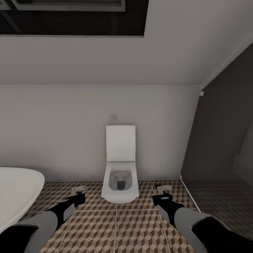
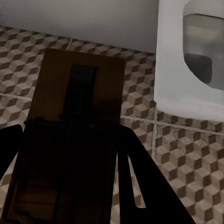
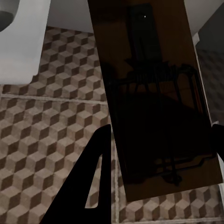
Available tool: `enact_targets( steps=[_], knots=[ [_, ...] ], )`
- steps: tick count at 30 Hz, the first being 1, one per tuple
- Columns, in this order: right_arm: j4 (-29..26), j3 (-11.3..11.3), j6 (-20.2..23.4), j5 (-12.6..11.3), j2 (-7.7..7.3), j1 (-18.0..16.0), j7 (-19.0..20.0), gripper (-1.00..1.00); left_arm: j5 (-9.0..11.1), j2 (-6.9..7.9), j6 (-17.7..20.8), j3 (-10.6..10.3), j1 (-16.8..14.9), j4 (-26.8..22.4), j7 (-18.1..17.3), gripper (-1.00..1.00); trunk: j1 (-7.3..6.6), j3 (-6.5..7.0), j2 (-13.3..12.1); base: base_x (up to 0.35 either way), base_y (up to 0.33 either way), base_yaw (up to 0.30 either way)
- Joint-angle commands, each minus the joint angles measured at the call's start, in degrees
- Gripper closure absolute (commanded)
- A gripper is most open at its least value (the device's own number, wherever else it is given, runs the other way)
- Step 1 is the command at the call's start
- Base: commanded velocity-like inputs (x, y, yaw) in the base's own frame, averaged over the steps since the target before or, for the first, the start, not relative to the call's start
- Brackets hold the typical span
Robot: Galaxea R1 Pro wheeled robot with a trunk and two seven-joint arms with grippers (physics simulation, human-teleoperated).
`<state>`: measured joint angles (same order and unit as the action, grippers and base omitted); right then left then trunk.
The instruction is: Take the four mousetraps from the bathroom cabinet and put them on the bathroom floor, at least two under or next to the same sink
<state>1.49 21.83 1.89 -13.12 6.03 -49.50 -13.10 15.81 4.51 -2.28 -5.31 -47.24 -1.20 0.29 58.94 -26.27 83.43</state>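
Observation:
Two mousetraps are in hand, each a flat brown wooden piece with dark wire parts. My left gripper (image 1: pixel 77 199) is shut on one mousetrap (image 1: pixel 78 189), which the left wrist view shows as a mousetrap (image 2: pixel 77 116) clamped between dark fingers (image 2: pixel 140 186). My right gripper (image 1: pixel 162 199) is shut on another mousetrap (image 1: pixel 162 188), seen large as a mousetrap (image 3: pixel 154 93) beside one finger (image 3: pixel 93 186). Both hang above the cube-patterned bathroom floor (image 1: pixel 123 228), either side of the toilet. The cabinet is out of view.
A white toilet (image 1: pixel 119 175) stands against the pale wall between my arms, lid up. A white rounded basin (image 1: pixel 14 196), sink or tub I cannot tell, sits at the left. A dark partition (image 1: pixel 225 140) closes off the right side.

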Motion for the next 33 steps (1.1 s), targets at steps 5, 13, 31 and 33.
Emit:
enact_targets(
  steps=[5,13,31,33],
  knots=[
    [0.1,0.5,0.1,-0.5,0.08,-0.1,-0.1,1.00,0.4,-0.02,-0.2,-0.5,0.0,0.1,0.6,1.00,1.10,-0.96,2.1,0.000,0.000,0.000],
    [0.1,0.5,0.1,-0.6,0.17,-0.1,-0.1,1.00,0.3,-0.50,-0.6,-0.5,0.0,0.1,0.8,1.00,2.86,-2.40,5.3,0.000,0.000,0.000],
    [0.1,0.5,0.1,-0.6,0.14,-0.1,0.0,1.00,0.2,-1.13,-0.6,-0.6,0.0,0.1,0.9,1.00,6.81,-5.63,12.5,0.000,0.000,0.000],
    [0.1,0.5,0.1,-0.6,0.13,-0.1,0.0,1.00,0.2,-1.11,-0.6,-0.6,0.0,0.1,0.9,1.00,7.25,-5.99,13.3,0.000,0.000,0.000]
  ],
)
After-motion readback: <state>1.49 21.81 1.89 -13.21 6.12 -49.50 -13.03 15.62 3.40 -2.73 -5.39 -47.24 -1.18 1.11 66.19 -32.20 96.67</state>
